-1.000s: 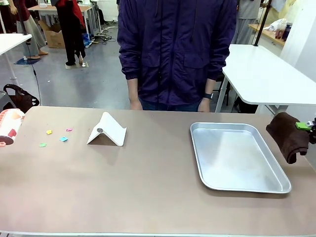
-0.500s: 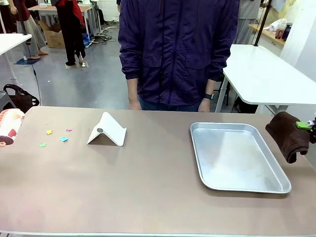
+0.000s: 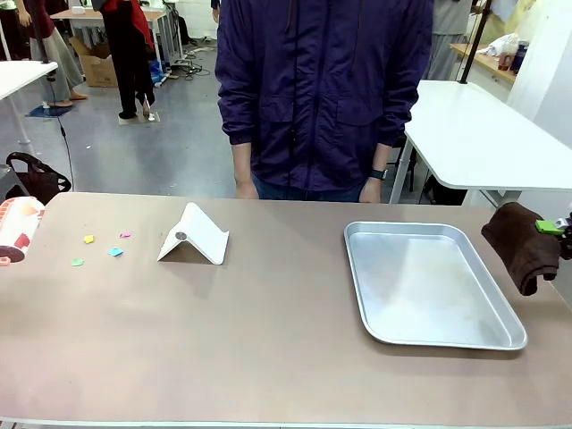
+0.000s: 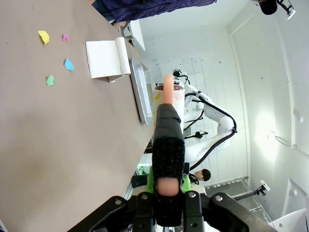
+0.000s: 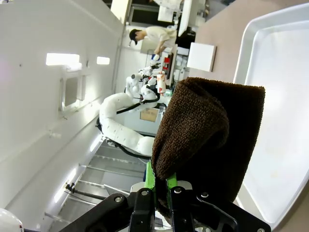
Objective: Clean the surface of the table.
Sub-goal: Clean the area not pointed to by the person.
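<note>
The right gripper [image 3: 554,231] pinches a brown cloth [image 3: 520,243] at 3 o'clock — the table [image 3: 268,331] has paper bits [image 3: 114,252] at 9 o'clock, beside the left gripper [image 4: 168,181] clamping a pink tool [image 4: 167,96].

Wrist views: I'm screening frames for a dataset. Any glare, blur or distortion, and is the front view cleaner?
Left wrist view: white wall overexposed at right, table rolled sideways. Right wrist view: wall lights blown out, tray washed pale, brown cloth sharp. Front view: even light, sharp, soft shadow by the white stand.
</note>
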